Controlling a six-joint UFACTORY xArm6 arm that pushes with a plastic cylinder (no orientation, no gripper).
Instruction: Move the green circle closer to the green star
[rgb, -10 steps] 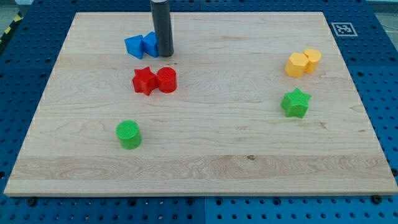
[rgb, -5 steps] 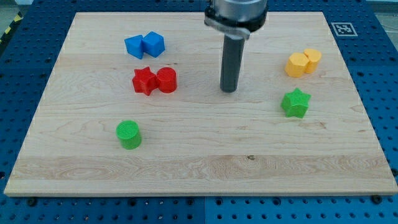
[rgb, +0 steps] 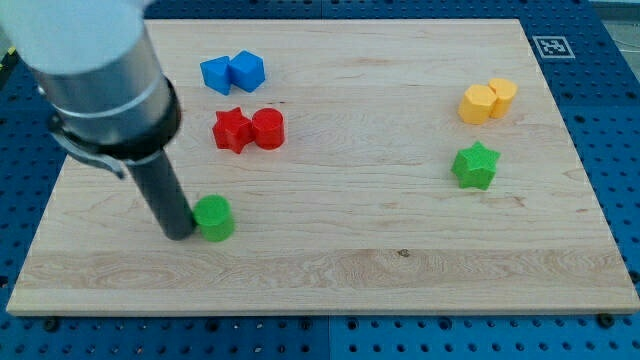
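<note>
- Resting on the board (rgb: 330, 270), my tip (rgb: 181, 234) sits against the view's-left side of the green circle (rgb: 214, 217), touching it or very nearly so.
- I have no jaws to open or close: I end in a plain rod, and it has hold of nothing.
- My rod rises from the tip toward the view's top left, where my wide grey body fills the corner and hides that part of the board.
- The green circle lies in the lower left part of the board; the green star (rgb: 475, 165) is well apart from it, far toward the view's right and a little higher.
- Above the circle, a red star (rgb: 232, 130) and a red cylinder (rgb: 268, 129) touch side by side.
- Higher still, two blue blocks (rgb: 232, 73) sit pressed together.
- Two yellow blocks (rgb: 488, 100) sit together above the green star, near the right edge.
- No container is on the board; every block lies loose on the wood.
</note>
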